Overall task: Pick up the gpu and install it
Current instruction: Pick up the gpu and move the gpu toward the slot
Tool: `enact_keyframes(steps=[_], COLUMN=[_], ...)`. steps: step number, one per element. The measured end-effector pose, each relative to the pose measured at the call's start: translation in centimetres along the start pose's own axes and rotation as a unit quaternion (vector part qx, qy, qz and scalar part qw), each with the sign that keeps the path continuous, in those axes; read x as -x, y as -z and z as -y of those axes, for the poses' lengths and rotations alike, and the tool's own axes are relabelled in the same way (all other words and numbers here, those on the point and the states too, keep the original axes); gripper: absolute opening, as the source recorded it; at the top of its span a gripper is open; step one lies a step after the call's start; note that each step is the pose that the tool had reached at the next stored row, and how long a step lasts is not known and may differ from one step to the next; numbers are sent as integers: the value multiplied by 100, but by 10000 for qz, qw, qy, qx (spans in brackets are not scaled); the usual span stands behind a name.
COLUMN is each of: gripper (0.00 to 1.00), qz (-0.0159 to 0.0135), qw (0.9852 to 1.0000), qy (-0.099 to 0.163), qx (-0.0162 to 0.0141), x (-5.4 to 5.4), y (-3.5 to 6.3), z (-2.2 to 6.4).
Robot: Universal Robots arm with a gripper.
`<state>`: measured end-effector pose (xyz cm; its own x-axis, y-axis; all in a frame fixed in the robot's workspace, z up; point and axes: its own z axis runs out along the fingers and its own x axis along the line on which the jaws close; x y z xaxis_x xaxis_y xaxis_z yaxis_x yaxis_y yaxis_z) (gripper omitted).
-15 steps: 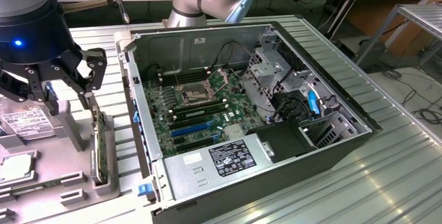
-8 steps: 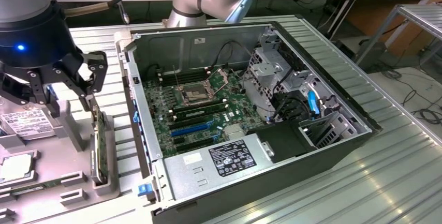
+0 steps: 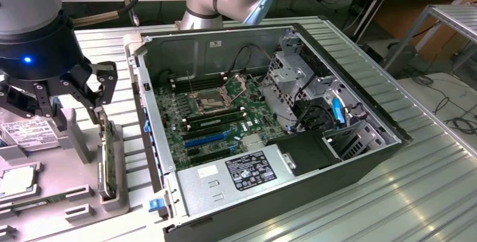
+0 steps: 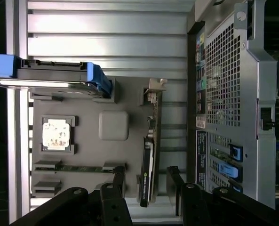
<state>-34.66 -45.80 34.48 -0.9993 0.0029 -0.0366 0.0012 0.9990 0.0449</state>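
Wrist view is showing the gripper (image 4: 146, 181) with its two black fingers (image 4: 119, 181) spread wide apart and gripping nothing. The gpu (image 4: 150, 146) is sitting directly between them, upright on its long edge in a slot of the gray holder tray (image 4: 83, 155). A gap is showing on either side of the card, so neither finger is touching it. Just past the finger on the tray side, a long green memory stick (image 4: 83, 168) is lying in its slot. A little farther from the gripper, a square processor chip (image 4: 57, 134) is resting in a recess. Farther out again, a hard drive (image 4: 50, 80) with blue ends is sitting at the tray's far end. On the gripper's other side, the open computer case (image 4: 224, 94) is lying close beside the tray. In the exterior view the gripper (image 3: 80, 108) is hanging just above the gpu (image 3: 106, 152). Well beyond it, inside the case (image 3: 358, 158), the motherboard (image 3: 216, 113) is lying exposed.
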Motion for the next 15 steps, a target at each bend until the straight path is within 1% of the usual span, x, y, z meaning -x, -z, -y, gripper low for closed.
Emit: enact_keyframes(steps=[4,8,15], gripper=[48,48,48], qz=[0,0,1], qw=[10000,10000,10000], qy=[0,0,-7], qx=[0,0,0], x=[-1,-5,-10], y=[-32,-94,-173], z=[1,4,9])
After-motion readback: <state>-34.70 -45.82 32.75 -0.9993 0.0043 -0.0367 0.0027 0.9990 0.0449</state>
